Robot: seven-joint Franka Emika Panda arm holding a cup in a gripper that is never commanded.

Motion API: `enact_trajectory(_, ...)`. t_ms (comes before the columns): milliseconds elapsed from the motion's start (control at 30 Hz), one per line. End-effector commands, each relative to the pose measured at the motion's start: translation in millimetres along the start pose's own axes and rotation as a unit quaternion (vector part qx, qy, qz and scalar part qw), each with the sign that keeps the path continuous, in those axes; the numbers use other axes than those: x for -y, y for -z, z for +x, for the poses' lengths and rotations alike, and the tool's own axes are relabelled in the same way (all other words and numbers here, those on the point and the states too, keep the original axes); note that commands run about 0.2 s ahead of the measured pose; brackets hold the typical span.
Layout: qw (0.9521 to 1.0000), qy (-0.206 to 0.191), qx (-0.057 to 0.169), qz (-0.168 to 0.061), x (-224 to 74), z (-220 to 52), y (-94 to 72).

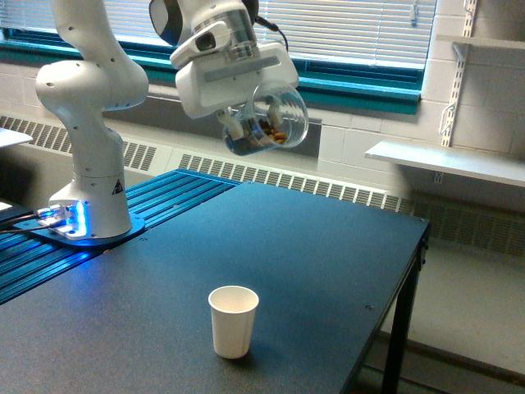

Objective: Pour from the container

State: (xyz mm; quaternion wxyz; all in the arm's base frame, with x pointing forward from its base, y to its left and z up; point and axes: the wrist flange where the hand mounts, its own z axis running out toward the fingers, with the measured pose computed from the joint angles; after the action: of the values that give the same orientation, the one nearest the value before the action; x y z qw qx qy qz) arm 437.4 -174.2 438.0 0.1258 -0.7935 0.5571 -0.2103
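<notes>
The container (271, 123), a small clear rounded jar with brown pieces inside, hangs tilted high over the far part of the table. My gripper (256, 125) is shut on it, and the white gripper body covers its upper left side. A white paper cup (233, 321) stands upright and empty-looking on the dark table (312, 263) near the front edge, well below the jar and slightly to the exterior view's left of it.
The arm's white base (90, 164) stands on a blue slatted platform (164, 197) at the exterior view's left. The table's right edge drops off near a black leg (398, 345). A wall shelf (447, 160) sits at the right, behind the table.
</notes>
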Motion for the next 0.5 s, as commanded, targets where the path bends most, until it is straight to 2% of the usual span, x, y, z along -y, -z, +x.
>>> enact_trajectory(33,0.9999,-0.012,0.003,-0.006,-13,1,-9.3)
enact_trajectory(500,0.9988,-0.023,0.027,-0.034,-38,-9,-42.4)
